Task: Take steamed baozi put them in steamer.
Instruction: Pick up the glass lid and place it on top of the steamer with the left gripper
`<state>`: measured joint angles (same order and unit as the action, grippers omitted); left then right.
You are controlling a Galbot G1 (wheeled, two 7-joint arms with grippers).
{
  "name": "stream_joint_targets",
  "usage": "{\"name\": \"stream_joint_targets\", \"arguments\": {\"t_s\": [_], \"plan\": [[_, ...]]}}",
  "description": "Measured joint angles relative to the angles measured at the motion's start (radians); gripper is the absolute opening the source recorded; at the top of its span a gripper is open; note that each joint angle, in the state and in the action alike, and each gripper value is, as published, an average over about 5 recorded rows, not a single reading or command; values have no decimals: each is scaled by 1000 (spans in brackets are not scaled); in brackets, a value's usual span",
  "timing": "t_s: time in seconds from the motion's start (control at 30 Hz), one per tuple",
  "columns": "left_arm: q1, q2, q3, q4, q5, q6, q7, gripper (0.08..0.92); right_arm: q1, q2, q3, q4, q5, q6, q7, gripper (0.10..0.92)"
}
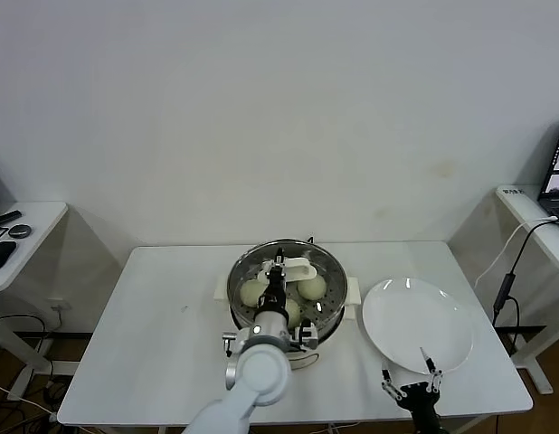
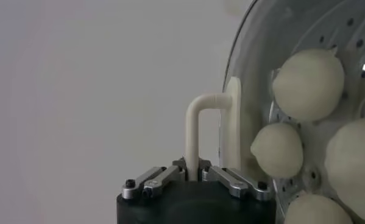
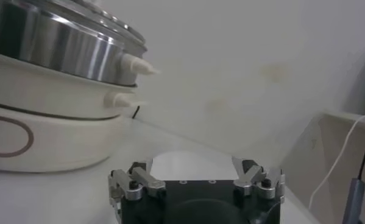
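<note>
The steamer (image 1: pixel 326 318), a shiny steel pot on a cream base, stands mid-table. Several cream-white baozi (image 1: pixel 252 291) lie on its perforated tray; they also show in the left wrist view (image 2: pixel 308 83). My left gripper (image 1: pixel 278 273) is over the pot, shut on the white handle (image 2: pixel 193 134) of the glass lid (image 2: pixel 233 115), holding it over the steamer. My right gripper (image 1: pixel 412 383) is open and empty, low at the table's front right, just in front of the white plate (image 1: pixel 415 323).
The plate is bare and lies right of the steamer. The right wrist view shows the steamer's steel wall (image 3: pixel 48 42), cream base (image 3: pixel 48 137) and side handles close by. Side desks stand at far left (image 1: pixel 26 226) and far right (image 1: pixel 533 217).
</note>
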<state>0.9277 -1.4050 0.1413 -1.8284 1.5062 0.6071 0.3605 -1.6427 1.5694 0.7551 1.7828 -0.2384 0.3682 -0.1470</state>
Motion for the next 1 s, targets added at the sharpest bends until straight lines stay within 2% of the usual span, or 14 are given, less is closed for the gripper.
{"name": "stream_joint_targets", "arguments": {"t_s": [0.67,0.8,1.0], "plan": [[28,-25,-22,20,12,-7,-23,184,-3,-6,-10,-4,-8,6,3,823],[39,-22,-29,10,-9,-5,-34,277,-4,-7,-10,-4,-9,6,2,823],[65,-3,-43,-28,-61,-7,-62,458,-4,-7,-12,-5,-12,3,-1,823]]}}
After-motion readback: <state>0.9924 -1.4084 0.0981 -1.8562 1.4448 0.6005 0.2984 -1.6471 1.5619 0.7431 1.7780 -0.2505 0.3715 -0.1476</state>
